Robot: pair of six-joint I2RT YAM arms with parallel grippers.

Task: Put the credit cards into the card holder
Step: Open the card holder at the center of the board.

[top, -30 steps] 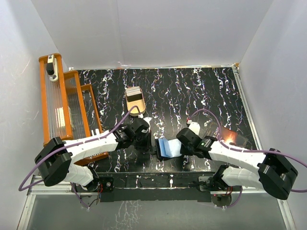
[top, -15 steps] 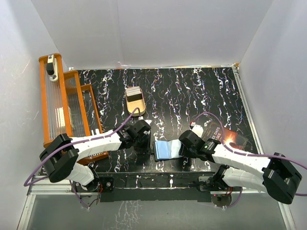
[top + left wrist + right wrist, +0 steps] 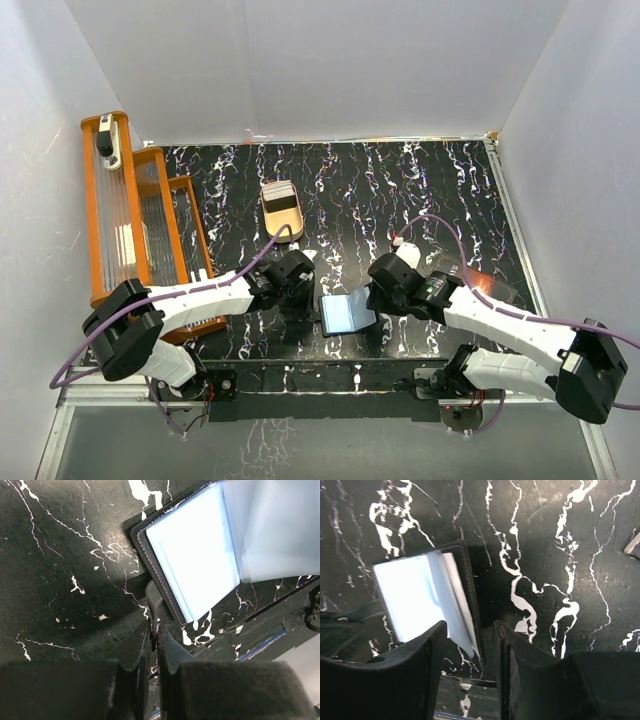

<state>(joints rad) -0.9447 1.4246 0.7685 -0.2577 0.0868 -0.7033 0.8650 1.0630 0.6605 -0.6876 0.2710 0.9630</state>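
Closest to my bases, the card holder (image 3: pixel 347 312) lies open on the black marbled table (image 3: pixel 420 190), with one of my grippers at each end of it. My left gripper (image 3: pixel 152 632) is at its left end, jaws pressed almost together on the holder's black strap (image 3: pixel 153 597). I read that as a pinch that pins the holder down. My right gripper (image 3: pixel 470 627) hangs over the opposite end with its jaws apart. The holder's stitched right edge and the tip of a pale plastic sleeve show in the gap, and it grips nothing that I can see. The holder's long axis runs roughly left to right, from one gripper to the other.

The next move turns on where the credit cards (image 3: pixel 482 285) lie. They seem to be in a tan tray beyond the holder, well apart from my right gripper. I cannot tell how many lie in it. My left gripper is the nearer one but is busy at the holder, so I judge my right should fetch a card while the left holds the strap. The card would then travel back toward my bases to the sleeves. I cannot tell which way the pockets open.

Farther off, the tan tray (image 3: pixel 282 208) sits beyond my left gripper. An orange rack (image 3: pixel 130 220) stands along the table's left edge.
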